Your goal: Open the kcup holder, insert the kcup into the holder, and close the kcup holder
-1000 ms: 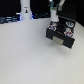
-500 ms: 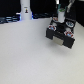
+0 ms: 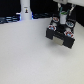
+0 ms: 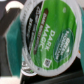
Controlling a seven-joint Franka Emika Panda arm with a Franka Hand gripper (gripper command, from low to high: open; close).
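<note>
Compared with the frame a second earlier, the arm had shifted slightly over the kcup holder (image 3: 61, 33), which sat toward the exterior view's right on the white table (image 3: 25, 55). The gripper (image 3: 63, 14) hung just above the holder's open tray, too small and blurred in that view for its jaws to be read. In the wrist view the kcup (image 4: 48, 41) filled the picture, its green lid tilted and very close to the camera; it looked carried by the gripper, and the teal finger pads showed at the picture's edges, closed on either side of it.

Several pods with pale or reddish tops (image 3: 69, 23) already stood in the tray's round slots, and which slot remained free could not be made out. The likely trouble from there was a tilted pod catching on a slot rim or landing on a filled slot, which would leave it proud of the tray and block the drawer from sliding shut. The arm's white base (image 3: 25, 9) stood well apart, toward the exterior view's left.
</note>
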